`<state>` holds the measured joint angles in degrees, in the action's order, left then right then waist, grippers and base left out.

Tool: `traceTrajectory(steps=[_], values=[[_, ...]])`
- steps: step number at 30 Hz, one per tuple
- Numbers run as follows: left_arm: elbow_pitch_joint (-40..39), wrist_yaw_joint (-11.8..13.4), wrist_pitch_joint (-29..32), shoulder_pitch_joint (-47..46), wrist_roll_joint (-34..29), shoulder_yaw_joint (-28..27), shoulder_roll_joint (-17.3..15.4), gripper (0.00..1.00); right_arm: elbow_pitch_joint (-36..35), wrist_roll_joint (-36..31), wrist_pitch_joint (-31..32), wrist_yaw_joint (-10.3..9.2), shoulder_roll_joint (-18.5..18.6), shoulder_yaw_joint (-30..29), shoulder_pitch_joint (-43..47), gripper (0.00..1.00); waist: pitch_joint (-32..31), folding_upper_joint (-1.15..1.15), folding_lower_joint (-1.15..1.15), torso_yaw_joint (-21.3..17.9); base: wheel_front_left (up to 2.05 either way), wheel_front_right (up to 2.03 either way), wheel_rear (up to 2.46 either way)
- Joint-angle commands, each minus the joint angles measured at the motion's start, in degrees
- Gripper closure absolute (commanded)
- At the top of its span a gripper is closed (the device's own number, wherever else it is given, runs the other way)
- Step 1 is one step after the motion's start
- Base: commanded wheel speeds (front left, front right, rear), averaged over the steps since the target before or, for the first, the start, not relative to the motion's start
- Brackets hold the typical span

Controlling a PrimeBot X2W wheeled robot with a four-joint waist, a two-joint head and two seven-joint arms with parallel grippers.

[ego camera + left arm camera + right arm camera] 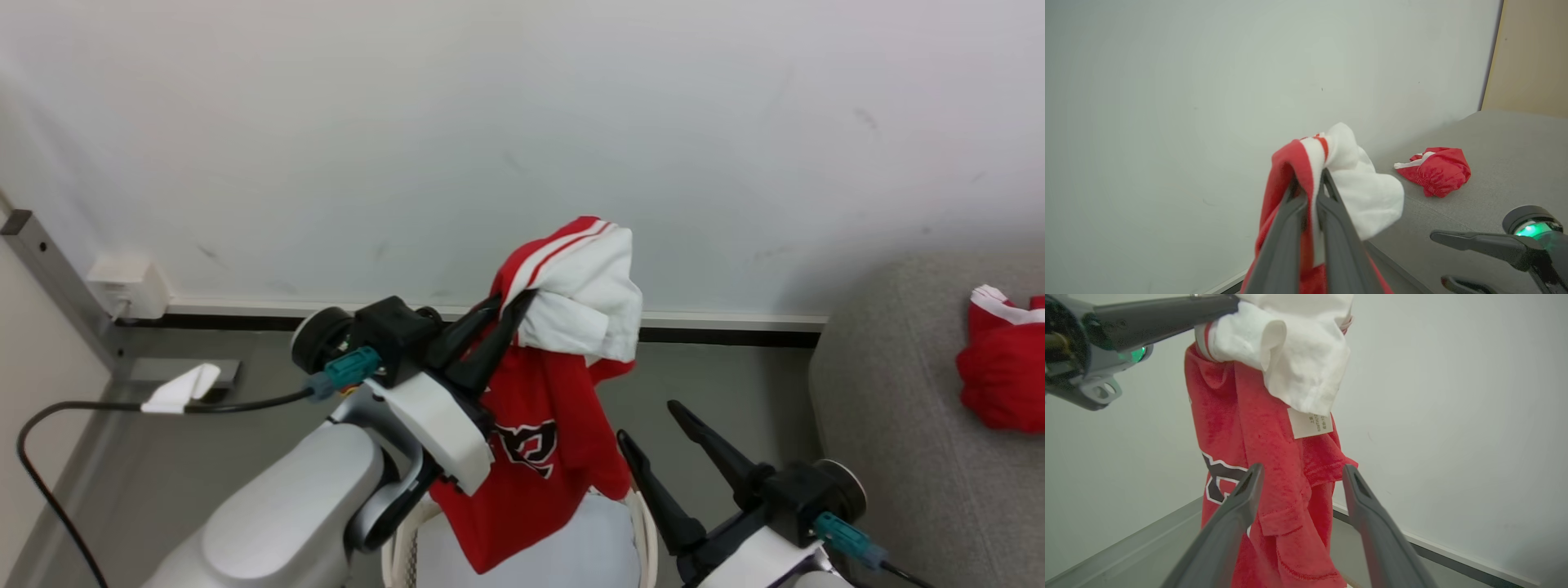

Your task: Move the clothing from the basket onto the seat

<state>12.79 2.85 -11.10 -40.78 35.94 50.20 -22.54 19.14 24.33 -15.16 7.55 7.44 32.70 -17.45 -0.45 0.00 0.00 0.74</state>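
Red clothing [547, 408] is hanging directly above the basket [642, 523], since my left claw [513, 304] is pinching its bunched white end to lift it clear. My right claw [647, 420] is hovering spread and empty just right of the basket. Another garment [1004, 376] is lying on the seat [890, 425], right of the basket.

We are in a bare indoor room, more a test space than a lived-in home. Beyond our left gripper [510, 306] rises a plain, scuffed white wall [326, 122] with a dark skirting strip [735, 335] above a smooth grey floor [204, 425]. Right of our right gripper [649, 421] sits a light-grey sofa [898, 425]. Far left of the left gripper, a white wall box [126, 286] sits beside a grey metal post [49, 269].
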Motion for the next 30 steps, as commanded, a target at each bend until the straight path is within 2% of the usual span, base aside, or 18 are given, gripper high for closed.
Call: traceTrajectory(steps=[1,9,20,26,27,28,29,30], values=[[0.25,-0.23,0.26,-0.82,-0.27,0.38,0.21,1.00,1.05,0.14,0.03,-0.13,0.50,1.35,-1.56,0.00,-0.14,0.00,0.00,0.99,0.00,0.00,0.00],[0.83,-1.71,0.79,-1.29,-1.24,3.41,3.20,1.00,8.76,1.76,0.03,-0.13,-0.06,7.85,-6.51,0.00,-0.79,0.00,0.00,5.06,0.00,0.00,0.00],[-0.43,-3.84,2.43,-1.15,-0.86,7.14,6.50,1.00,18.78,3.24,0.04,-0.13,-1.72,9.20,-9.06,0.00,-2.02,0.00,0.00,10.35,0.00,0.00,0.00],[-1.52,-4.33,3.26,-0.90,-0.03,8.17,7.40,1.00,21.62,5.28,0.04,-0.13,-2.34,10.52,-10.70,0.00,-2.48,0.00,0.00,12.26,0.00,0.00,0.00],[-1.61,-4.26,3.32,-0.85,0.11,8.14,7.39,1.00,21.94,5.65,0.04,-0.13,-2.40,10.54,-10.88,0.26,-2.50,0.00,0.00,12.48,0.00,0.00,0.00],[-1.66,-4.20,3.30,-0.76,0.33,8.08,7.31,1.00,22.19,5.94,0.04,-0.13,-2.47,10.42,-11.00,0.70,-2.51,0.00,0.00,12.64,0.00,0.00,0.00],[-1.70,-4.12,3.35,-0.70,0.46,8.04,7.17,1.00,22.28,6.19,0.04,-0.13,-2.52,10.30,-11.07,1.00,-2.52,0.00,0.00,12.77,0.00,0.00,0.00],[-1.71,-4.08,3.36,-0.60,0.56,7.98,7.03,1.00,22.37,6.50,0.04,-0.13,-2.56,10.30,-11.07,1.00,-2.53,0.00,0.00,12.88,0.00,0.00,0.00]])
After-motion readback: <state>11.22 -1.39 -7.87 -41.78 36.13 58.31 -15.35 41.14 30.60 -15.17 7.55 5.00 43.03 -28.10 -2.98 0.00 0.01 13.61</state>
